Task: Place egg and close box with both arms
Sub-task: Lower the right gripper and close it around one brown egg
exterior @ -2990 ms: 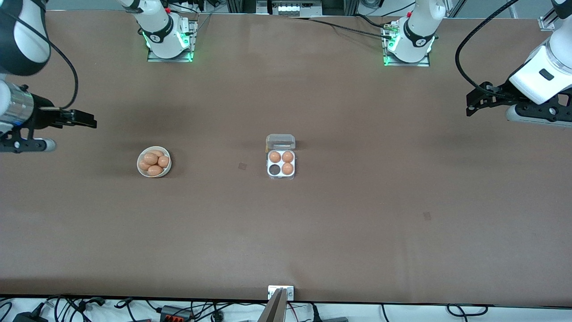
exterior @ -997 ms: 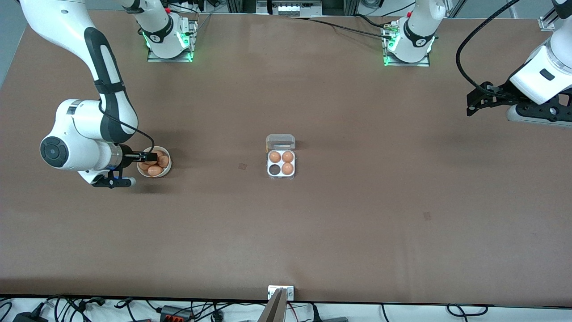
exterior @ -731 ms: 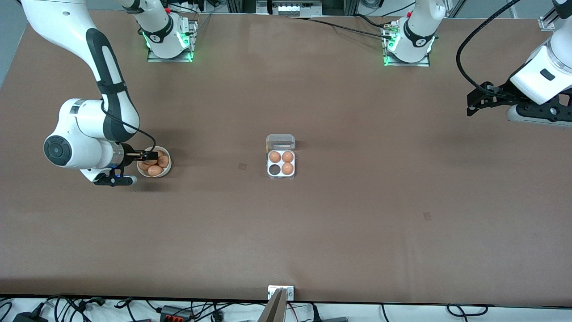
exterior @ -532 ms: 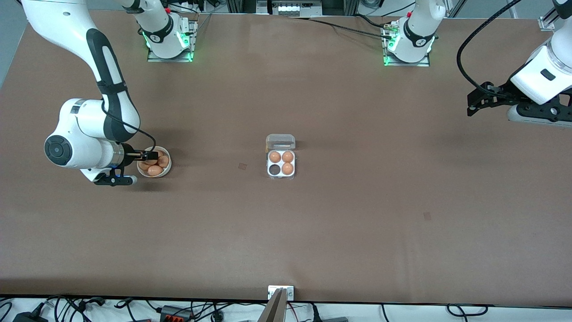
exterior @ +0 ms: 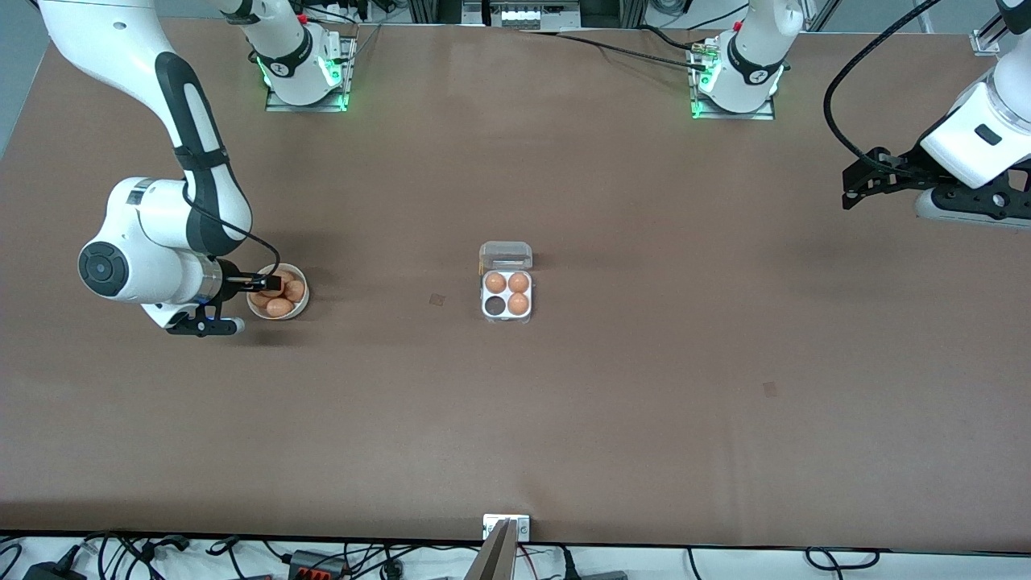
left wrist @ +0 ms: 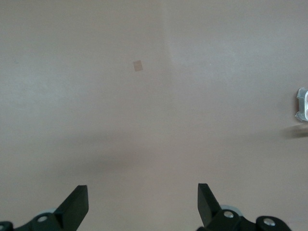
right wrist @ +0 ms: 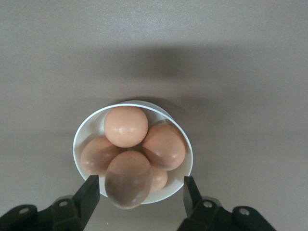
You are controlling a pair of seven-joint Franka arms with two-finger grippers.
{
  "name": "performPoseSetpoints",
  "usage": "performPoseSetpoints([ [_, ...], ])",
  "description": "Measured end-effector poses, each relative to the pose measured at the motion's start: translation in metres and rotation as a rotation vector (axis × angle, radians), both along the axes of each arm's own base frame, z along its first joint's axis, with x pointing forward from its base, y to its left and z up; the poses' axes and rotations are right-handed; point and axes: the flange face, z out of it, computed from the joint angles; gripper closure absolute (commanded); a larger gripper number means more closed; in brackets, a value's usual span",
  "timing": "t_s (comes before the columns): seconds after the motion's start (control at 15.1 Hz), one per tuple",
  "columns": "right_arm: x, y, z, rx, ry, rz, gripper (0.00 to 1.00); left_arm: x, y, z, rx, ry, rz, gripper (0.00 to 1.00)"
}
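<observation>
The right gripper hangs spread over the bowl, fingers straddling an egg without touching it; lower eggs are partly hidden. The box, lid up, sits mid-table, toward the left arm's end from the bowl. The waiting left gripper is spread over bare table.

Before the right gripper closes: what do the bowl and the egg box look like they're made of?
The bowl looks like glazed ceramic or hard plastic: smooth plain white rim; which one is unclear. The box looks like thin plastic: its raised lid is see-through, the tray whitish. The right gripper is open around an egg in the bowl.
</observation>
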Motion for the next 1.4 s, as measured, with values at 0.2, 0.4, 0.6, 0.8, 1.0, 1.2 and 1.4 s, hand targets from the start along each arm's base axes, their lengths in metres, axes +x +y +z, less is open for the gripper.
performPoseSetpoints([
  [0.2, -0.0015, -0.0003, -0.0028, -0.002, 0.003, -0.003, 0.25, 0.0, 0.0, 0.0, 0.0, 0.0, 0.0, 0.0],
  [0.4, -0.0028, 0.0, -0.0067, -0.004, -0.002, -0.004, 0.29, 0.0, 0.0, 0.0, 0.0, 0.0, 0.0, 0.0],
  [0.6, -0.0029, 0.0013, -0.0071, -0.006, -0.004, -0.01, 0.36, 0.0, 0.0, 0.0, 0.0, 0.0, 0.0, 0.0],
  [0.8, -0.0028, 0.0019, -0.0071, -0.008, -0.005, -0.014, 0.44, 0.0, 0.0, 0.0, 0.0, 0.0, 0.0, 0.0],
  [1.0, -0.0027, 0.0021, -0.007, -0.009, -0.006, -0.017, 0.5, 0.0, 0.0, 0.0, 0.0, 0.0, 0.0, 0.0],
  [1.2, -0.0025, 0.0027, -0.0068, -0.009, -0.007, -0.018, 0.6, 0.0, 0.0, 0.0, 0.0, 0.0, 0.0, 0.0],
  [1.4, -0.0022, 0.0026, -0.0061, -0.009, -0.008, -0.02, 0.73, 0.0, 0.0, 0.0, 0.0, 0.0, 0.0, 0.0],
])
